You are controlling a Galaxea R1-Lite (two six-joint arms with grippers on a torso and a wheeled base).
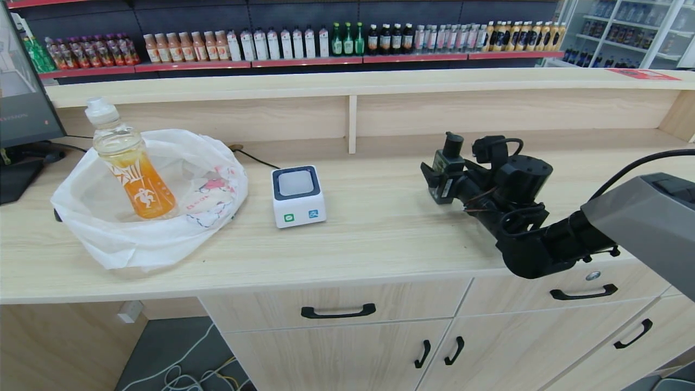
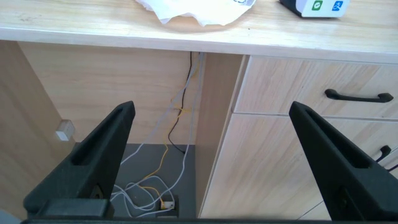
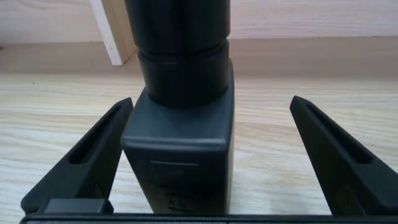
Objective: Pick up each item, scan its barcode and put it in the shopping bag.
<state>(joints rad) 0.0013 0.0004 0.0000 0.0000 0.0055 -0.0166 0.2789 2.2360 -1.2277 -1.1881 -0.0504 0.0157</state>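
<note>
My left claw [image 2: 211,107] hangs with fingers apart below the tabletop [image 1: 380,239] edge. Up top, the bag [image 1: 108,239] holds an orange drink [image 1: 130,163], standing slightly tilted; the scanner [image 1: 297,195] sits near it. Well right, my right claw [image 3: 211,101] is spread around a dark bottle [image 3: 180,124], not clamped.

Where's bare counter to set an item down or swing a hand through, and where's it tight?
Widest bare stretch: the counter between the scanner and the right gripper, which straddles a dark bottle. The strip along the front edge is free too. Crowded: the left end, where the shopping bag with the orange drink sits beside the monitor.
</note>
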